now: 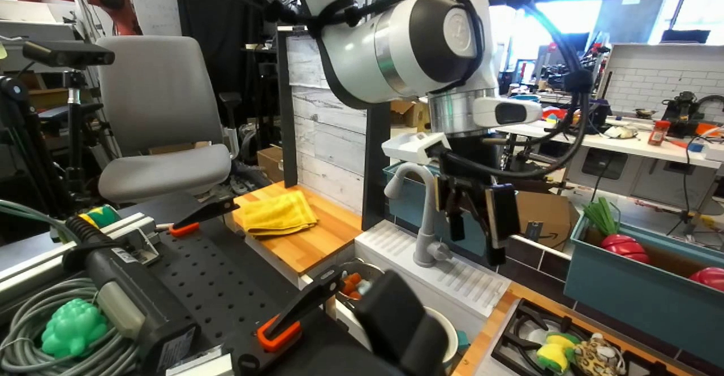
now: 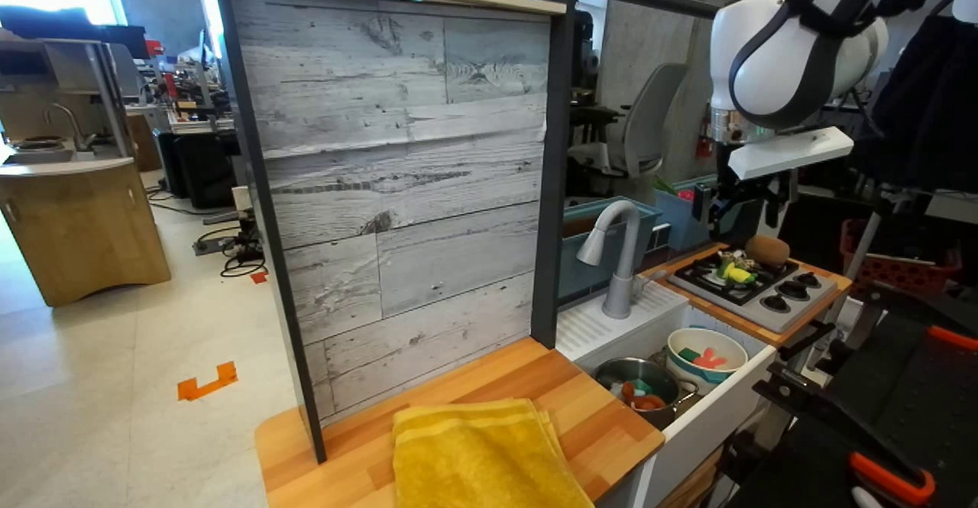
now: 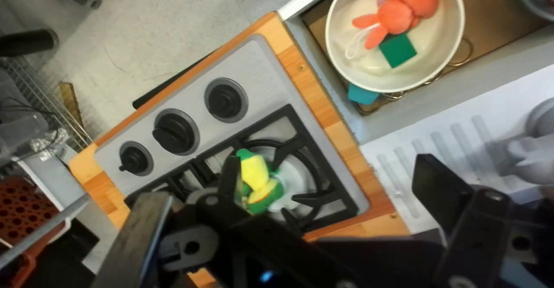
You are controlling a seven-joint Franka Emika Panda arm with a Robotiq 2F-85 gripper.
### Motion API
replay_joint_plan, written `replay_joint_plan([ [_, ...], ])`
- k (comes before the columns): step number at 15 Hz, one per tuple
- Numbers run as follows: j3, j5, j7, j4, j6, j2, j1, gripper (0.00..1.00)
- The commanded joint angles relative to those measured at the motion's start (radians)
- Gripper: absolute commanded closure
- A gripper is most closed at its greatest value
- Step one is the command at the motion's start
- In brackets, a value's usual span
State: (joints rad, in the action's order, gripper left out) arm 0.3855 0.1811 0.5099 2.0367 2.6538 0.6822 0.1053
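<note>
Gripper: jaws spread above toy. Bowl contains orange plush and green block. Pot contains orange pieces.

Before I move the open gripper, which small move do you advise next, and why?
I would probably shift the gripper slightly toward the yellow toy: the jaws stand open and hold nothing, and in the wrist view that toy, on the stove, shows beside one jaw, not centred between both.

yellow cloth (folded) on wooden counter | gray chair | cardboard box
</note>
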Motion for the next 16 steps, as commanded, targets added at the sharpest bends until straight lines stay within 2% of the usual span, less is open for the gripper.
replay_joint_plan([
  [1, -0.020, -0.106, 0.041, -0.073, 0.095, 0.122, -0.100, 0.00],
  [2, -0.051, -0.161, 0.026, -0.096, 0.128, 0.154, -0.146, 0.05],
  [3, -0.076, -0.210, 0.015, -0.125, 0.175, 0.194, -0.181, 0.16],
  [5, -0.114, -0.303, 0.018, -0.189, 0.231, 0.267, -0.232, 0.15],
  [6, -0.127, -0.339, 0.017, -0.221, 0.252, 0.298, -0.249, 0.23],
  [7, -0.136, -0.370, 0.013, -0.251, 0.265, 0.322, -0.265, 0.23],
  [9, -0.142, -0.418, 0.008, -0.307, 0.280, 0.361, -0.282, 0.38],
  [11, -0.131, -0.439, -0.002, -0.335, 0.280, 0.372, -0.284, 0.38],
  [15, -0.113, -0.456, -0.010, -0.368, 0.299, 0.364, -0.290, 0.25],
  [16, -0.101, -0.451, -0.008, -0.382, 0.294, 0.369, -0.285, 0.16],
])
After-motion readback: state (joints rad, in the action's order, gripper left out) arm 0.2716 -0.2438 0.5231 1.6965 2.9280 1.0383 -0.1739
